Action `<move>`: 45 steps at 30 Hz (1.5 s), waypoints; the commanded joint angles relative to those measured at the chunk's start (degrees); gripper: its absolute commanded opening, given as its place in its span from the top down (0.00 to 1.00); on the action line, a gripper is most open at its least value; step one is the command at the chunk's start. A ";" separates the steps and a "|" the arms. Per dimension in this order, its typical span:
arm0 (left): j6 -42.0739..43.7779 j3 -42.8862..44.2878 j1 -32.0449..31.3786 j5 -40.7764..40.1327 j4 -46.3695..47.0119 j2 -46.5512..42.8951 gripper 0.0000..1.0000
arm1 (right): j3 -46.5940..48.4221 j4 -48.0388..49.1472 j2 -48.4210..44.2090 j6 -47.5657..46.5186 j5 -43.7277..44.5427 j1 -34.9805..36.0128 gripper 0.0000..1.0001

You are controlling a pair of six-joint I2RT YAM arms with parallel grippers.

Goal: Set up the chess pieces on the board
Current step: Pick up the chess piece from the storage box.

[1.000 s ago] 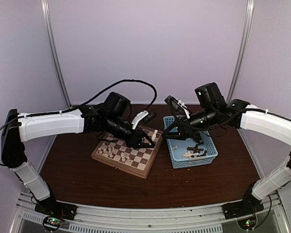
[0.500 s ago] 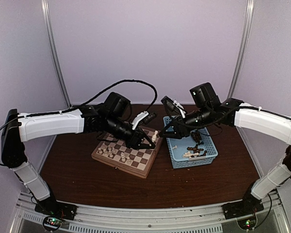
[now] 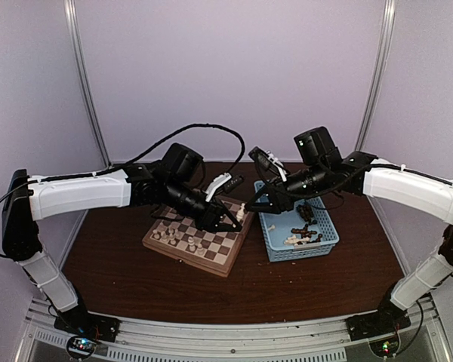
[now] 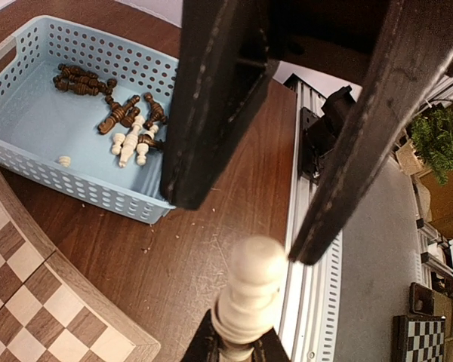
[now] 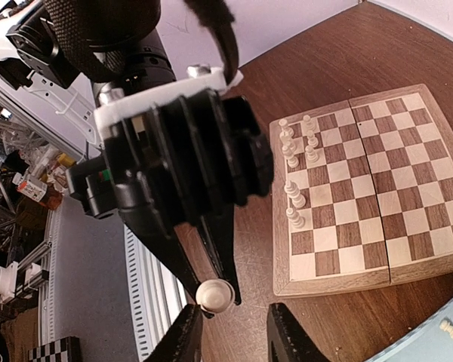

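Note:
My left gripper (image 3: 230, 220) is shut on the base of a cream-white chess piece (image 4: 249, 290) and holds it in the air beside the board's (image 3: 211, 265) right edge. My right gripper (image 5: 238, 332) is open, and its two dark fingers (image 4: 211, 98) stand on either side of the piece's head. In the right wrist view the piece (image 5: 214, 294) sits close to one right finger, with a wide gap to the other. Several white pieces (image 5: 294, 188) stand on the board's left squares.
A light-blue perforated basket (image 3: 326, 246) sits right of the board and holds several dark brown pieces (image 4: 124, 113) and white pieces (image 4: 132, 143). Both arms meet above the gap between board and basket. The table's metal front rail (image 4: 309, 249) runs below.
My right arm has shifted slightly left beside the left gripper, and its jaws have narrowed a little around the held piece. The left arm has stayed in place.

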 commanded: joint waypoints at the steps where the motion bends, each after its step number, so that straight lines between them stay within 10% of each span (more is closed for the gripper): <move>1: 0.65 1.40 -0.14 1.26 1.61 -0.93 0.90 | 1.77 1.83 0.50 -0.03 -1.66 0.52 0.68; 45: 0.71 1.12 -0.41 -0.08 0.70 -1.35 0.90 | 1.81 3.31 -0.27 0.35 0.84 1.22 0.94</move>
